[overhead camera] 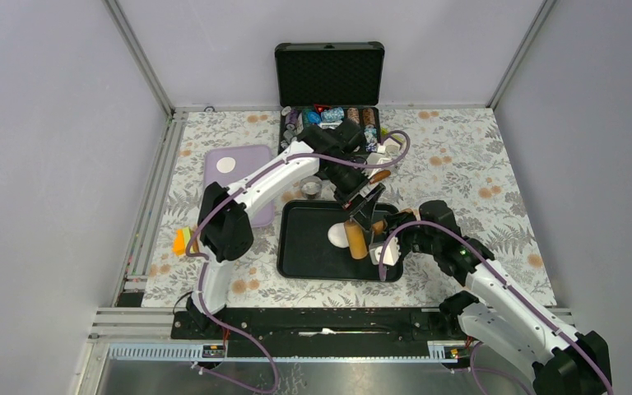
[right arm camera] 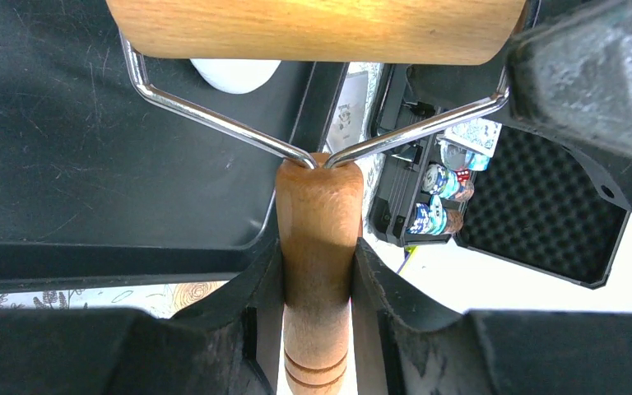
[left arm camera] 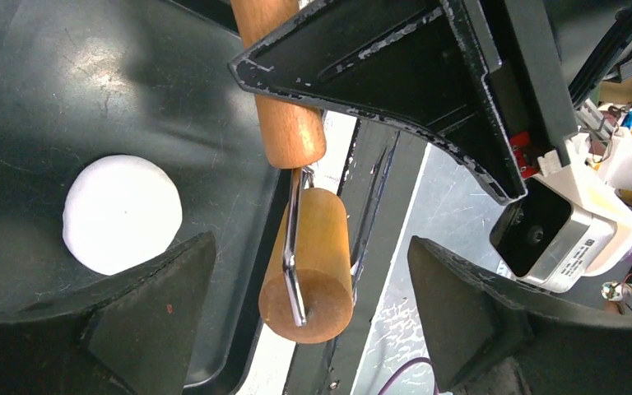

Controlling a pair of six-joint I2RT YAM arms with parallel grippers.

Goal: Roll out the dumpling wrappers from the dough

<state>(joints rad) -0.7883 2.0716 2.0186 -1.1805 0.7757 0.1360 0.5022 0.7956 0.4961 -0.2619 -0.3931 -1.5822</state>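
Floral cloth [overhead camera: 477,164] covers the table between plain grey walls. On it we see a black tray [overhead camera: 300,255] holding the dough [overhead camera: 338,235], a round white pat. The right gripper [right arm camera: 317,259] reaches in low, clamped on the handle of the wooden roller [overhead camera: 356,240]. The left gripper [left arm camera: 304,280] bends down over the drum with its jaws spread wide, clear of it on both sides.

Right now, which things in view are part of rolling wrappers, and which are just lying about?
In the job:
dough
roller, in the right gripper
tray
wrapper on the purple board
steel ring, probably the cutter

Lying about:
case, open, full of oddments
orange item at the left edge
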